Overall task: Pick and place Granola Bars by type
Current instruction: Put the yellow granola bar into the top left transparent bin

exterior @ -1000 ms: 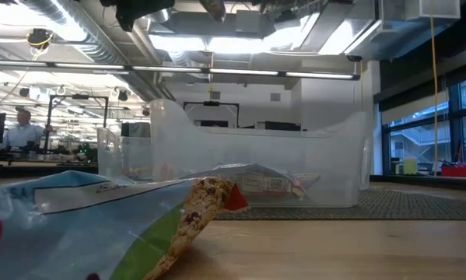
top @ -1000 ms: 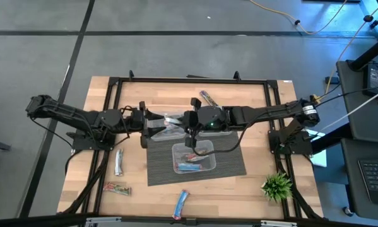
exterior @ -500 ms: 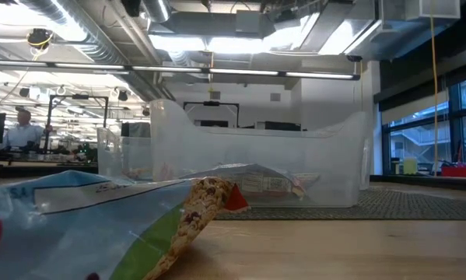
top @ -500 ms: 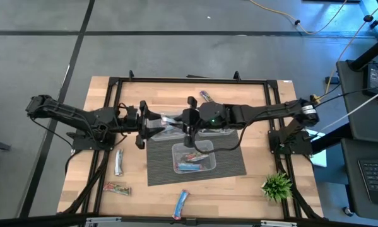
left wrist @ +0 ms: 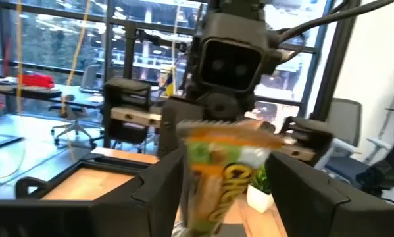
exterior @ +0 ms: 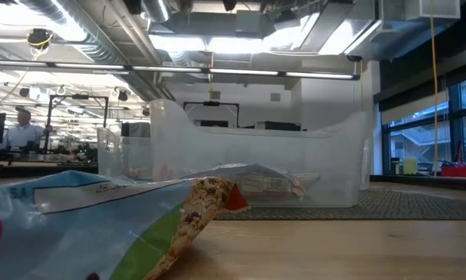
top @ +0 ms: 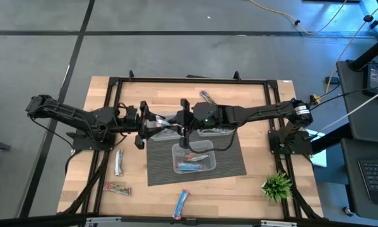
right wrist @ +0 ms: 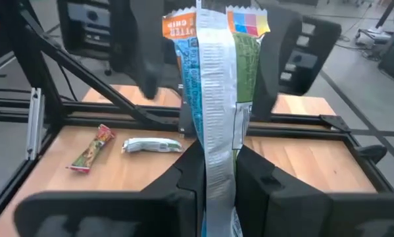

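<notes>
Right gripper (right wrist: pixel 216 172) pinching green granola bar (right wrist: pixel 214 85), left gripper (left wrist: pixel 226 197) open

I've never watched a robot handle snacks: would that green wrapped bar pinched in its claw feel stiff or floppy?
Probably fairly stiff: in the right wrist view the green granola bar stands straight up from the right gripper, without drooping. The wrapper looks glossy, so it may slide if pinched lightly. It seems light, since a grip at its lower end holds it.
</notes>
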### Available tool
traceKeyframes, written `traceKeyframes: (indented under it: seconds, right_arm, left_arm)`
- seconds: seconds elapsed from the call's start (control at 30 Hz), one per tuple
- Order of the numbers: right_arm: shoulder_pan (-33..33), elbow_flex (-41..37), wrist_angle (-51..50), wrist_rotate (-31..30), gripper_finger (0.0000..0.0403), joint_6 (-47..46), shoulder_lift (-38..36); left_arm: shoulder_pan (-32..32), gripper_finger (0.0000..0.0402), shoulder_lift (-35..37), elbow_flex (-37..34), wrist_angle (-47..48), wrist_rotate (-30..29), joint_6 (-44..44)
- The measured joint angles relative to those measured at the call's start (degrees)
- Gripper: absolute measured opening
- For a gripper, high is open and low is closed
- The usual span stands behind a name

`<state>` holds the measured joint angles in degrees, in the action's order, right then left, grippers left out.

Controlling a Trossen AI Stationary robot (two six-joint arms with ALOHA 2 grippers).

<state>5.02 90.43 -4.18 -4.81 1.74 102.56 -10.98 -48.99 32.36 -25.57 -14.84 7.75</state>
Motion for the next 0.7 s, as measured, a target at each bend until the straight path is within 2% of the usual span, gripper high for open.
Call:
traceKeyframes:
  seconds: [0.4,0.57,0.7]
  right_arm:
    - [-0.23,0.00,-0.39,-0.06,0.0065,0.35,0.00]
    - [-0.76,0.00,-0.97,0.02,0.0069,0.48,-0.02]
    - [-1.35,0.00,-4.52,-0.01,0.0103,0.50,-0.11]
  left_arm:
    - [0.00,0.0089,-0.02,0.00,0.19,-2.38,-1.62]
    - [0.02,0.0077,-0.02,0.00,0.24,-2.69,-2.56]
    - [0.00,0.0083,0.02,0.00,0.93,-5.37,-2.57]
